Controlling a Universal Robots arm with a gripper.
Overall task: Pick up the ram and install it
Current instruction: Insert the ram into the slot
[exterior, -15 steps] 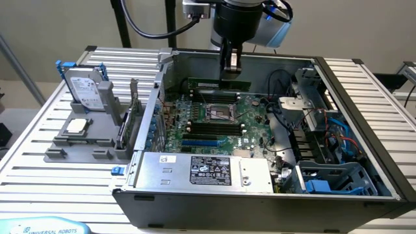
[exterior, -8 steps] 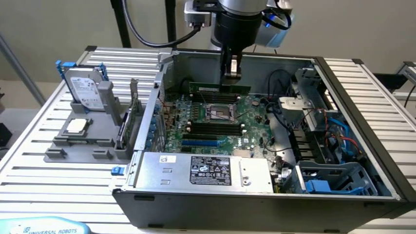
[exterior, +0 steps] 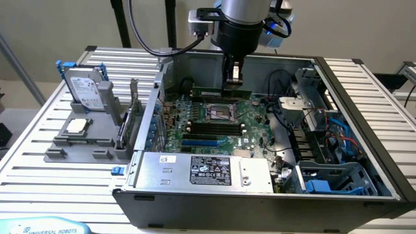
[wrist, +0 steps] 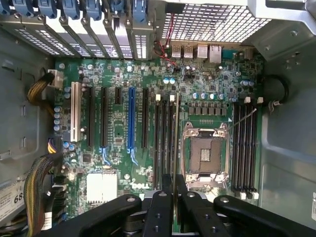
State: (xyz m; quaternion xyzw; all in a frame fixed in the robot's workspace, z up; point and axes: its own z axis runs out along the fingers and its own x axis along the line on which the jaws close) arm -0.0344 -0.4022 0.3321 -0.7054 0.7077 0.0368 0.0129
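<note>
Inside the open computer case (exterior: 364, 122), my gripper (exterior: 233, 87) hangs over the motherboard (exterior: 250, 136). It is shut on the ram (exterior: 217, 91), a long thin green stick held level just above the board's far edge. In the wrist view the ram (wrist: 176, 143) appears edge-on as a thin line running out from between the black fingers (wrist: 160, 207), over the black memory slots (wrist: 163, 143) beside the CPU socket (wrist: 205, 153). More black slots (wrist: 244, 148) lie on the socket's other side.
A grey holder (exterior: 55, 155) outside the case, on the exterior view's left, carries a silver hard drive (exterior: 87, 90) and an upright expansion card (exterior: 133, 122). The power supply (exterior: 204, 170) fills the near side of the case. A blue drive cage (exterior: 331, 178) and cables (wrist: 42, 182) border the board.
</note>
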